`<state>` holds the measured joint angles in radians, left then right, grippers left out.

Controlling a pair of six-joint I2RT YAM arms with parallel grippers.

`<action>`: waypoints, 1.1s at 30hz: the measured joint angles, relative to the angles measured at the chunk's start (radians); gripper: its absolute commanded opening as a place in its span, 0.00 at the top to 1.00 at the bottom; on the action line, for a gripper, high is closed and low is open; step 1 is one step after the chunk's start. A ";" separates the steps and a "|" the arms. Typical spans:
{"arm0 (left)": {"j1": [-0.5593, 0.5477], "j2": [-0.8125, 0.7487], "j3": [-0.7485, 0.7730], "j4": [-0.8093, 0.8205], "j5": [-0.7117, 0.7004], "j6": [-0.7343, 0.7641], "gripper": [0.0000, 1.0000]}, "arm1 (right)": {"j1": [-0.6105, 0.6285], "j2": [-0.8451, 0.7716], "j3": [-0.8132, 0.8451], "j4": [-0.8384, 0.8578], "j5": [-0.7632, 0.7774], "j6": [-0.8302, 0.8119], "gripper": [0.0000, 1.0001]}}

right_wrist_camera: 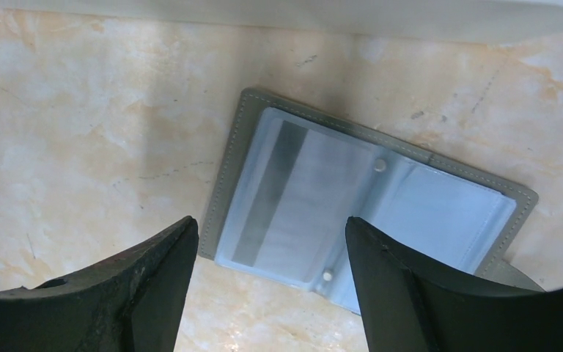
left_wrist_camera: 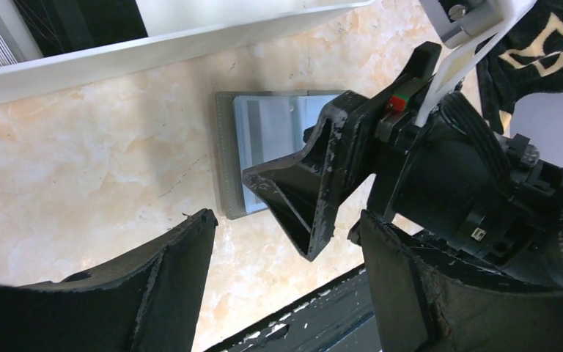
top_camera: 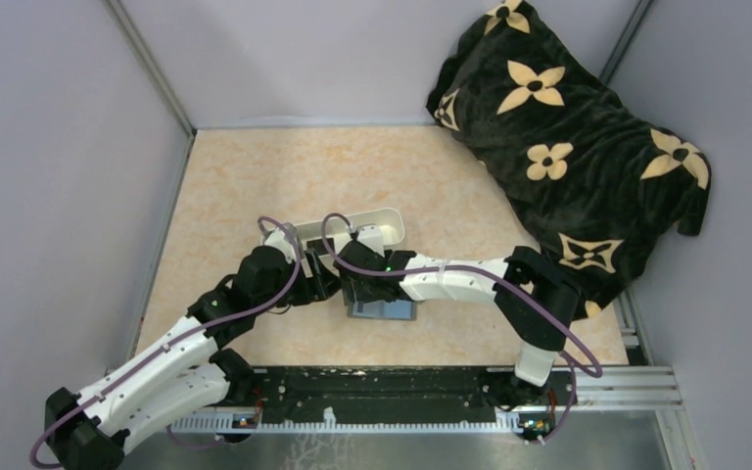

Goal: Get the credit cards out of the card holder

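Note:
The card holder (right_wrist_camera: 447, 213) lies open and flat on the marble tabletop, grey outside with blue-grey clear pockets. A pale credit card (right_wrist_camera: 300, 198) with a dark stripe sits in its left pocket. My right gripper (right_wrist_camera: 271, 229) hovers open just above the holder's near left edge, with nothing between its fingers. From the left, my left gripper (left_wrist_camera: 286, 238) stands open beside the card holder (left_wrist_camera: 264, 121), holding nothing. One right fingertip (left_wrist_camera: 311, 220) reaches in front of it. From above, both grippers (top_camera: 325, 284) (top_camera: 360, 292) crowd the card holder (top_camera: 392, 311).
A long white tray (top_camera: 377, 223) lies just behind the holder. A dark flower-patterned blanket (top_camera: 568, 137) fills the back right corner. A black rail (top_camera: 382, 387) runs along the table's near edge.

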<state>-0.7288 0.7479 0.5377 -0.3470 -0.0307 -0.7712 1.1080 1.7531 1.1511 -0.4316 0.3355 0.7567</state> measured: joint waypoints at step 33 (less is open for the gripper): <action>0.000 0.016 -0.004 0.011 0.005 0.000 0.22 | -0.026 0.034 -0.050 0.058 -0.060 0.001 0.67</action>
<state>-0.7288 0.7643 0.5339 -0.3363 -0.0261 -0.7708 1.0821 1.7874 1.1007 -0.3733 0.2756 0.7574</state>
